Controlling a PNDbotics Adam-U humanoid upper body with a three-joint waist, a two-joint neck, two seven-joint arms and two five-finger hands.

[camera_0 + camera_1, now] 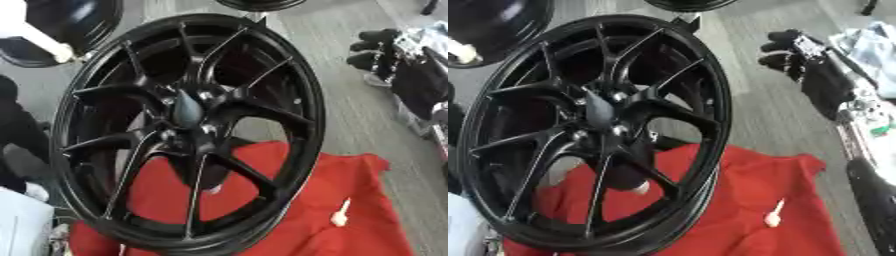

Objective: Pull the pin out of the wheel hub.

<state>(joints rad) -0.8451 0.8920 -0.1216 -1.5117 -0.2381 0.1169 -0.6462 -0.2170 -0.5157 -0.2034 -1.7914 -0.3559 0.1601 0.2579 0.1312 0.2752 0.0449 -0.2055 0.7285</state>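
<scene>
No text or label can be read.

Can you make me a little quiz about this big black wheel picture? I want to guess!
1. True or false: the wheel lies flat on the floor.
2. What colour is the cloth under the wheel? A) blue B) red C) green
3. Fill in the word: the small white thing lies on the ____, beside the wheel and not inside it.

Key
1. False: it lies face up over the cloth, leaning a bit.
2. B
3. cloth
</scene>
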